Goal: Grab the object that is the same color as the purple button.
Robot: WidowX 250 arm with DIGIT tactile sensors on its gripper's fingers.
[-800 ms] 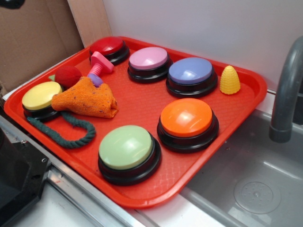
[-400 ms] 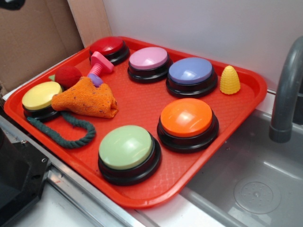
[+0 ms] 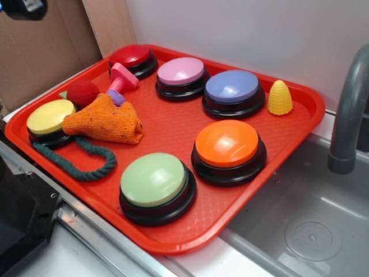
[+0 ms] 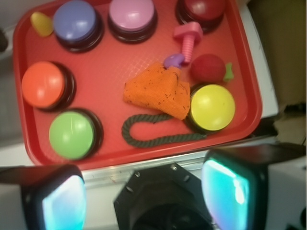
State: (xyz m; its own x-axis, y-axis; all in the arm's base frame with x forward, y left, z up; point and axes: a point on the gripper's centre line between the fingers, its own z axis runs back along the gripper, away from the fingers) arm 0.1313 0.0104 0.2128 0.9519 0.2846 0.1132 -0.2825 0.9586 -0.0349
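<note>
The small purple nut-like piece lies on the red tray, tucked between the pink bolt and the orange cloth; in the wrist view it shows at the cloth's top edge. The purple button stands at the tray's back right, and at the top left in the wrist view. My gripper hovers high above the tray's near edge, jaws wide apart and empty, far from the nut. In the exterior view only a dark part of the arm shows in the top left corner.
On the tray: pink bolt, red ball, orange cloth, green rope, yellow cone, and red, pink-lilac, orange, green and yellow buttons. A sink and grey faucet stand to the right, with cardboard at the left.
The dark part of the arm has come further into the top left corner of the exterior view. Nothing on the tray has moved.
</note>
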